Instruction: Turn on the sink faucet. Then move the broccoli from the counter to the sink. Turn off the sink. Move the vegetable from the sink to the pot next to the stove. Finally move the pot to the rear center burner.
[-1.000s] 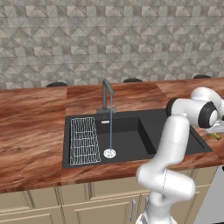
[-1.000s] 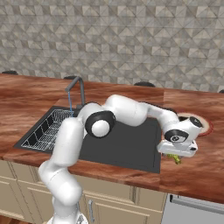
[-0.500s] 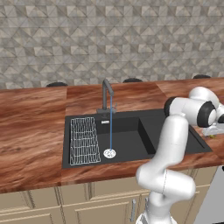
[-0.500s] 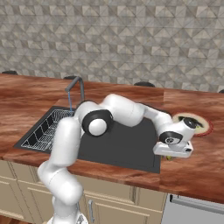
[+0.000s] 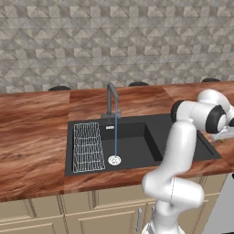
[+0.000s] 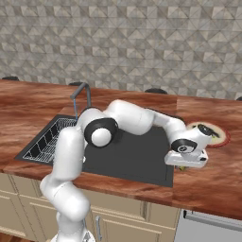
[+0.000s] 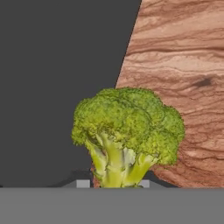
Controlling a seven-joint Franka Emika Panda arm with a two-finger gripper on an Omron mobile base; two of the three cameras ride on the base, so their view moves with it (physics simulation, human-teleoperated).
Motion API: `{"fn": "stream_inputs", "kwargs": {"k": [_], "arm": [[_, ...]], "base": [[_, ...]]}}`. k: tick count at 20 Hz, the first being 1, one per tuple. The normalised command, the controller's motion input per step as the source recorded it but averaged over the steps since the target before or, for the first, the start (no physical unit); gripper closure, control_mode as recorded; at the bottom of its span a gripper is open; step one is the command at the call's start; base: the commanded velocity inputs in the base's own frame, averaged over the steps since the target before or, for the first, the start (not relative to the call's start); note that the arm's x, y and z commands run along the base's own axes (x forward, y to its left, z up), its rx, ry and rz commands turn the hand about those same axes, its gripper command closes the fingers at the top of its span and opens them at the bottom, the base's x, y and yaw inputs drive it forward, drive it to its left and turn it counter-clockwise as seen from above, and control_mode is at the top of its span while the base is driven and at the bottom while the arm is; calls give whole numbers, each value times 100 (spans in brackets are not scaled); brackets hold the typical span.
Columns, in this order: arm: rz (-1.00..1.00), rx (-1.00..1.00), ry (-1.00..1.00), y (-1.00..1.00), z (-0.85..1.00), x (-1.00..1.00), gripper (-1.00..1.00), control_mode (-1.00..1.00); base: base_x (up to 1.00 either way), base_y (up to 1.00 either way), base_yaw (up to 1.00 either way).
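Note:
The broccoli (image 7: 127, 131) lies on the wooden counter right beside the sink's right edge, its pale stalk towards the hand. My gripper (image 7: 114, 183) is down over it, fingers close against both sides of the stalk, shut on it. From the right base view the gripper (image 6: 185, 165) rests low on the counter at the sink's right rim, with a bit of green broccoli (image 6: 182, 168) under it. The faucet (image 5: 111, 98) stands behind the sink (image 5: 151, 146) and a thin stream of water (image 5: 115, 132) runs down to the drain. The pot and the burner are out of view.
A wire dish rack (image 5: 87, 146) fills the sink's left part. A round red-rimmed plate (image 6: 215, 135) lies on the counter just behind the gripper. My arm arches over the right half of the basin. Wooden counter (image 5: 32, 132) extends left of the sink.
The hand has shifted left towards the sink and risen a little, and the fingers have come together around the broccoli's stalk. Water keeps running.

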Motion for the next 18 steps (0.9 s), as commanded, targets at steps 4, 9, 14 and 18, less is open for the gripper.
{"fn": "stream_inputs", "kwargs": {"k": [4, 9, 14, 18], "arm": [[7, 0, -1, 46, 35, -7, 100, -100], [14, 0, 0, 86, 6, 4, 100, -100], [15, 0, 0, 90, 0, 18, 100, -100], [15, 0, 0, 96, 0, 27, 100, -100]], "base": [[0, 0, 0], [0, 0, 0], [0, 0, 0], [0, 0, 0]]}}
